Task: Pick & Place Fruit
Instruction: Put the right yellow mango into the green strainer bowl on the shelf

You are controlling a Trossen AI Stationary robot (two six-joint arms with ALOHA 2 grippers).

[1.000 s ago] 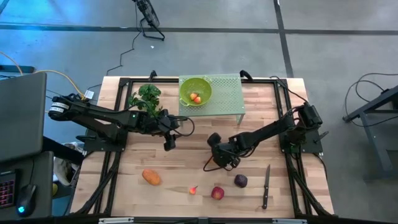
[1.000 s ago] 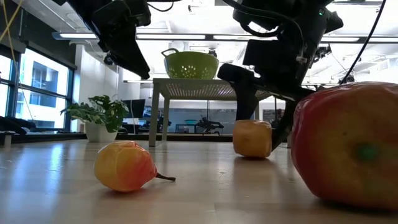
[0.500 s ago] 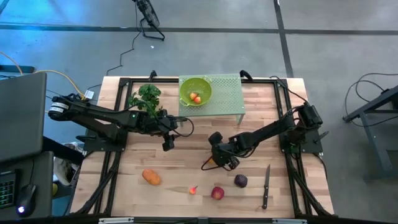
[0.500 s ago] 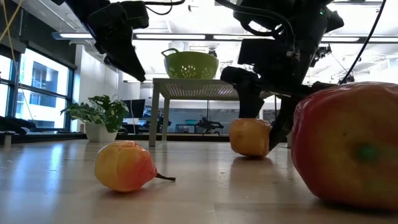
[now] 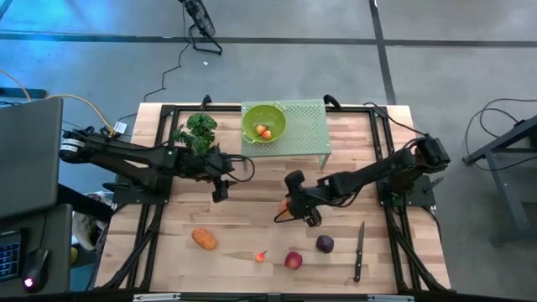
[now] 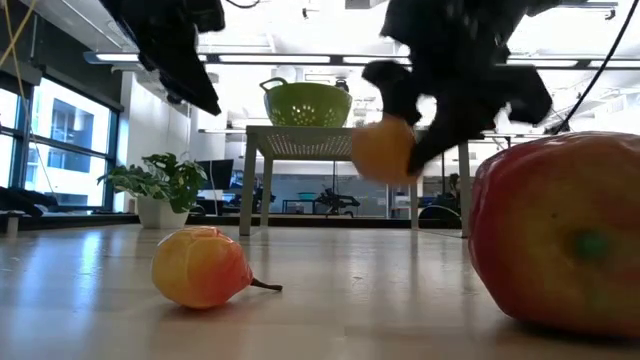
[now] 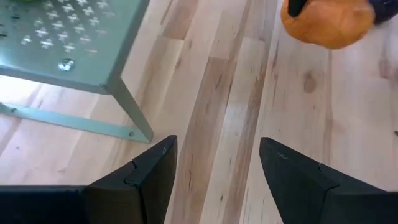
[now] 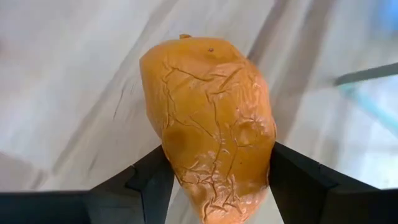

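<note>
High: right gripper [image 5: 293, 206] grips wrinkled orange oblong fruit [image 5: 288, 206] over the pale wood-plank bench [image 5: 252, 226]; left gripper [image 5: 220, 190] hangs near the green perforated stand [image 5: 306, 130] | Low: fruit [image 6: 383, 150] lifted clear | Left wrist: smooth dark jaws apart, empty | Right wrist: jaws pinch the creased skin [image 8: 214, 130]

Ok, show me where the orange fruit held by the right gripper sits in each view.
High view: orange fruit, mid-table, in the right gripper.
Low view: lifted off the table, before the green rack.
Left wrist view: a corner.
Right wrist view: centre, between the fingers.
Shared landmark: the rack.
</note>
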